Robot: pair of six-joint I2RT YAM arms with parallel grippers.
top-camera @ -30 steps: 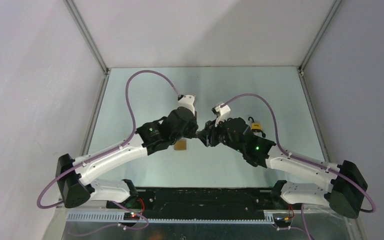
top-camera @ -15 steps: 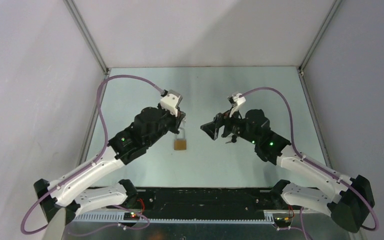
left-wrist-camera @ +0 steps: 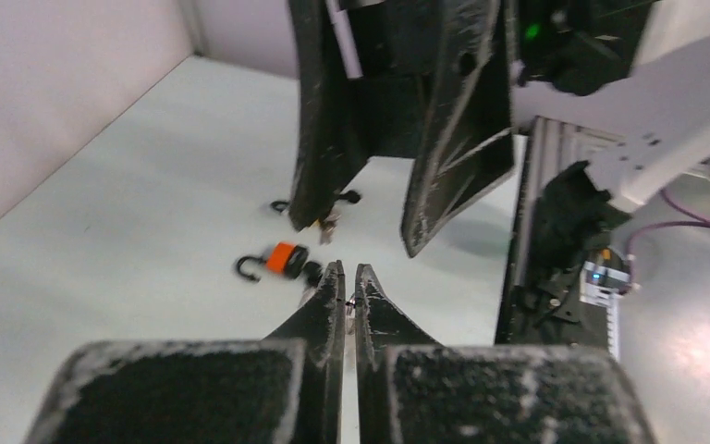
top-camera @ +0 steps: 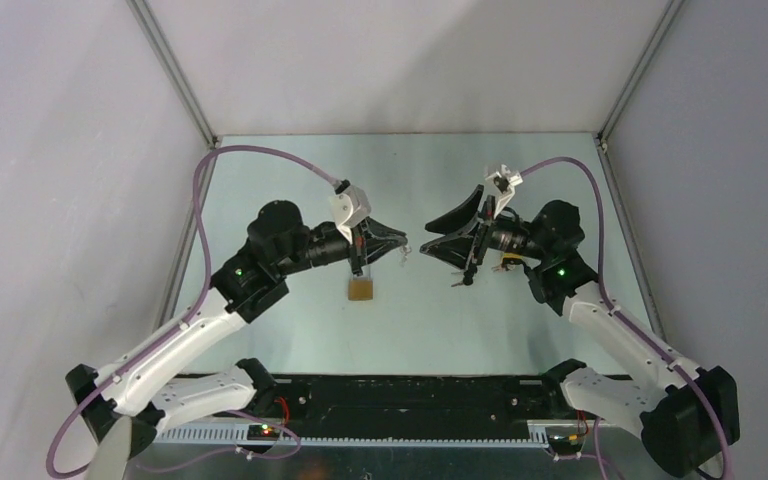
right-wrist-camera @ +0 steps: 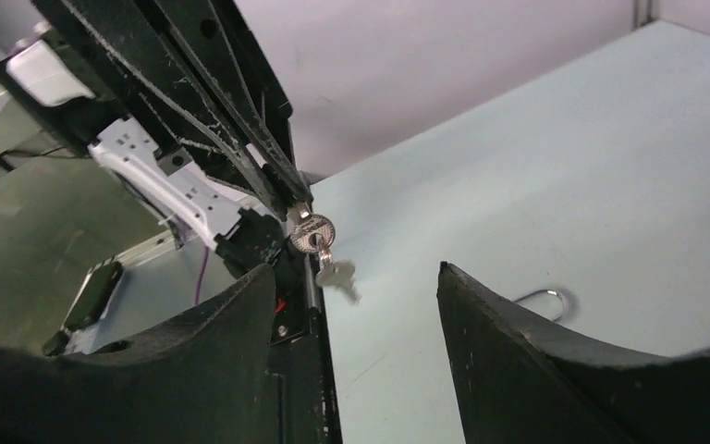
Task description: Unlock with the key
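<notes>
On pale-green tabletop, padlock; white walls; key aloft.

brass-tan padlock, silver key, orange padlock with black shackle, black fingers, purple cables, pale mint table

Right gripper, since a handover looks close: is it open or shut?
Open: the right gripper shows its fingers wide apart in the wrist view, gripping nothing; the key hangs from the left gripper.

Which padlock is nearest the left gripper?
The brass padlock, on the table just below the left gripper in the top view; the orange padlock lies over by the right arm.
</notes>
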